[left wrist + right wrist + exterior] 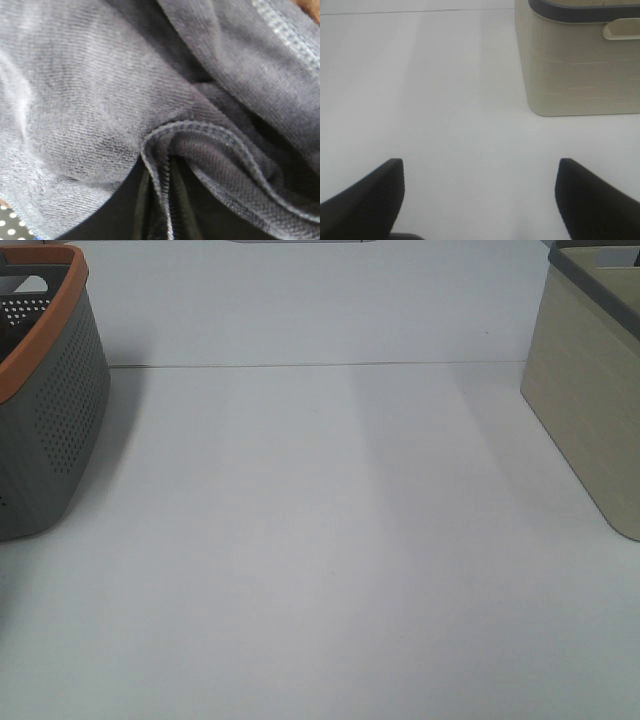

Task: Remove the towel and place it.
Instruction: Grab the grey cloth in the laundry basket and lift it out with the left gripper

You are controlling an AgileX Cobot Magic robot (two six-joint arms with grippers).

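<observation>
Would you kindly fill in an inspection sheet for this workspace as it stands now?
Surface: white table, thin seam across the back.
Job's things: dark grey towel, bunched in folds, fills the left wrist view.
Clutter: nothing seen.
Hands: left hand closed on a towel fold; right hand open over the table, empty.
Cables: nothing seen.
Surroundings: grey basket with orange rim at left; beige basket with grey rim at right.

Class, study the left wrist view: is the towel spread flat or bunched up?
Bunched up. The towel lies in deep folds, and its stitched hem curls back over itself.
</observation>
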